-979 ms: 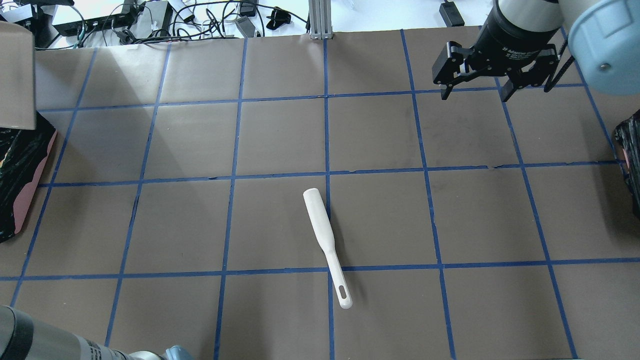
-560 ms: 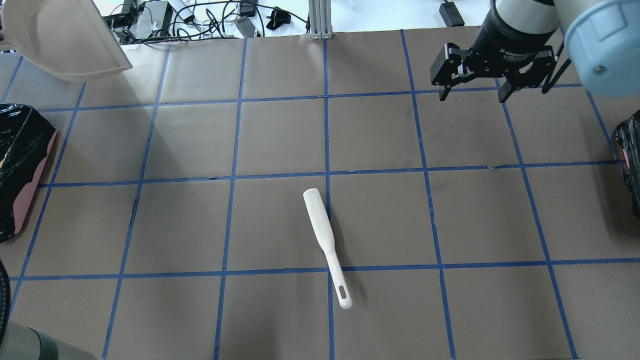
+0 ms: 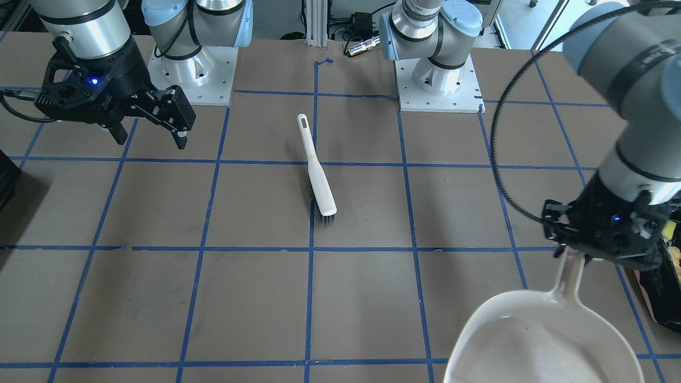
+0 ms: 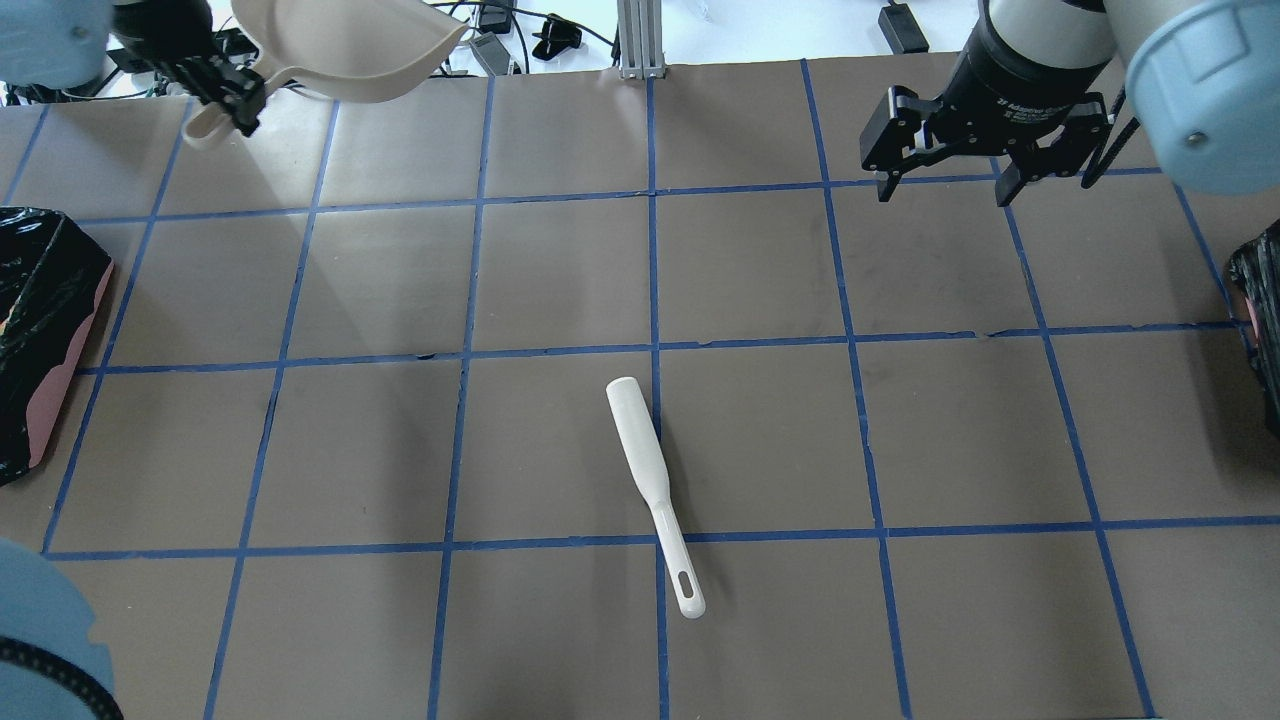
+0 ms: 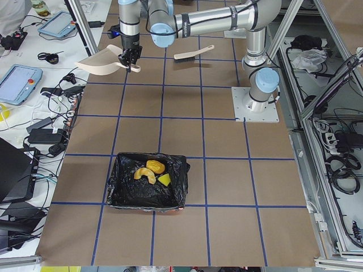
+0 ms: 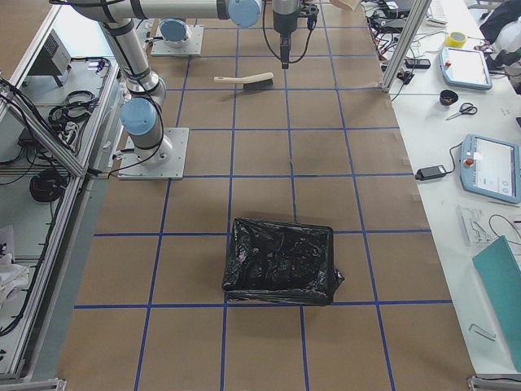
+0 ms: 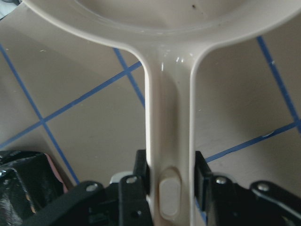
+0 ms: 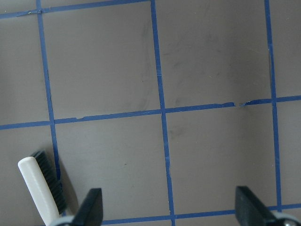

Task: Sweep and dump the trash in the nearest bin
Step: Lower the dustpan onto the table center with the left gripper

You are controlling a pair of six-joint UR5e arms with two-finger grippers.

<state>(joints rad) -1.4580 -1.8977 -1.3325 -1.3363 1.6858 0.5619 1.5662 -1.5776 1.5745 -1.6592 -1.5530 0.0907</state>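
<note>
The trash (image 5: 150,171), a yellow sponge with orange fruit and peel pieces, lies inside the black-lined bin (image 5: 122,192), which is at the table's left edge in the overhead view (image 4: 40,330). My left gripper (image 4: 225,100) is shut on the handle of the white dustpan (image 4: 350,40) and holds it in the air over the far left of the table. The wrist view shows the handle (image 7: 169,122) clamped between the fingers. My right gripper (image 4: 940,185) is open and empty above the far right. The white brush (image 4: 652,490) lies mid-table.
A second black-lined bin (image 6: 281,261) stands at the table's right edge (image 4: 1262,330) and looks empty. Cables and boxes (image 4: 330,40) lie past the far edge. The arm bases (image 3: 436,80) stand at the near side.
My left arm has carried the dustpan from over the left bin toward the far edge and to the right, and the pan has swung around. The right gripper has barely moved.
</note>
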